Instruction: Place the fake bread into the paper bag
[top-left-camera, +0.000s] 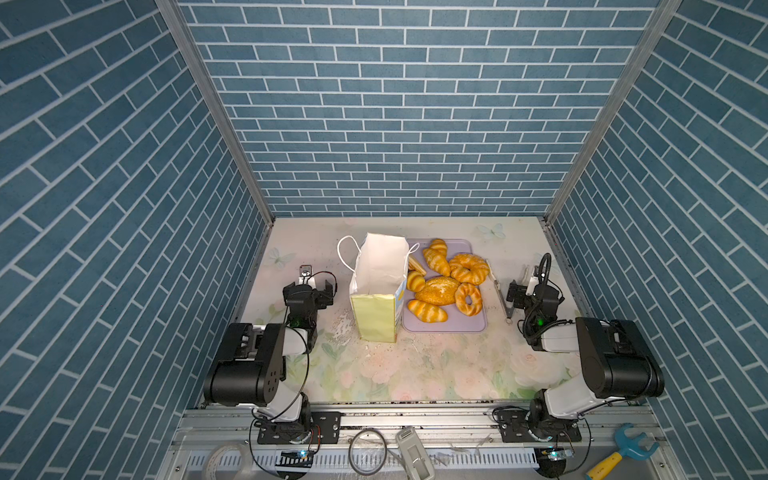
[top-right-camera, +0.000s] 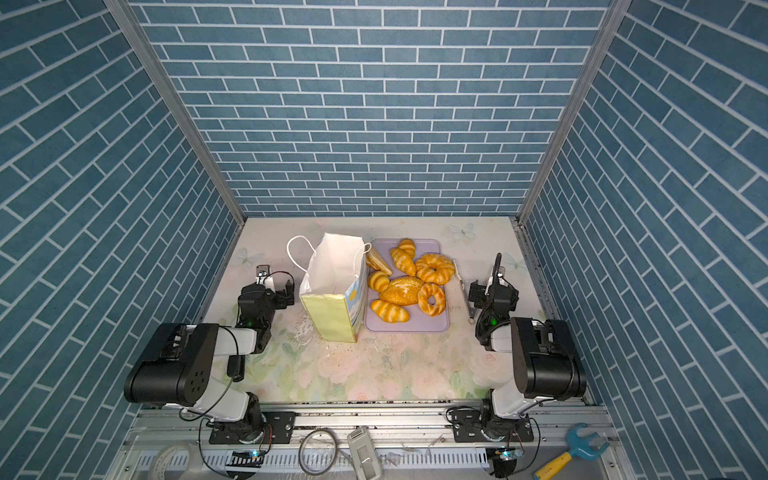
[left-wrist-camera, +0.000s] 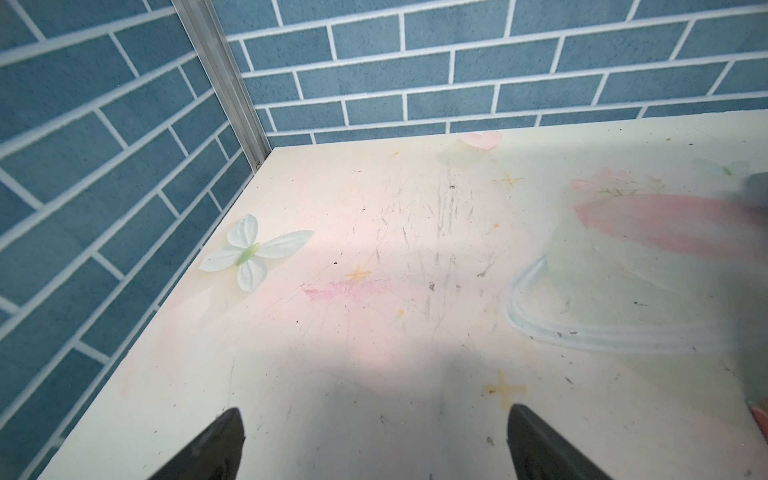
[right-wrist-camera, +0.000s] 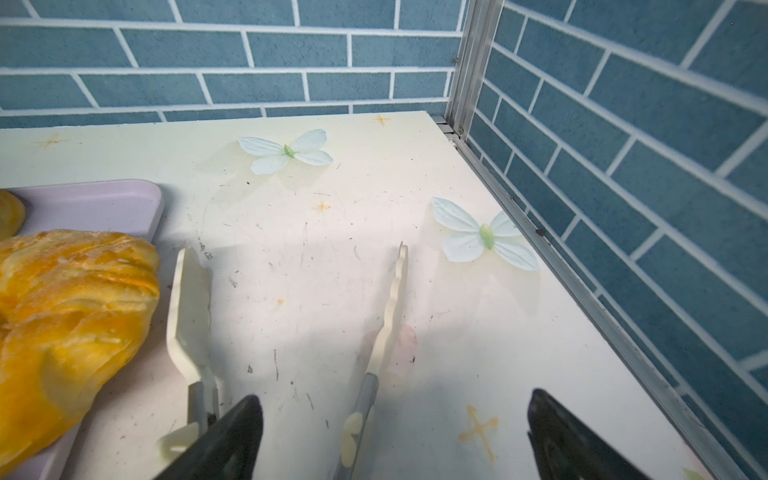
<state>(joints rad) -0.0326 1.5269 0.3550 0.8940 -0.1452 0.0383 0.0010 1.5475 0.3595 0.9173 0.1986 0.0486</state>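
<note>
The paper bag (top-left-camera: 380, 286) (top-right-camera: 334, 286) stands upright with its mouth open, pale yellow-green outside and white inside, with white cord handles. Right beside it a lilac tray (top-left-camera: 457, 326) (top-right-camera: 415, 326) holds the fake bread: croissants (top-left-camera: 436, 259), two twisted rings (top-left-camera: 469, 268) (top-left-camera: 468, 298), a seeded loaf (top-left-camera: 437, 291) and striped rolls (top-left-camera: 427, 311). My left gripper (top-left-camera: 309, 289) (left-wrist-camera: 374, 411) is open over bare table left of the bag. My right gripper (top-left-camera: 528, 289) (right-wrist-camera: 395, 397) is open right of the tray, holding nothing. One ring (right-wrist-camera: 75, 311) shows in the right wrist view.
Cream-tipped tongs (top-left-camera: 500, 295) (right-wrist-camera: 392, 299) lie spread on the table between the tray and my right gripper; one arm runs between its fingers. Blue brick walls close in the back and both sides. A tape roll (top-left-camera: 368, 451) and a toy wrench (top-left-camera: 623, 451) lie on the front rail.
</note>
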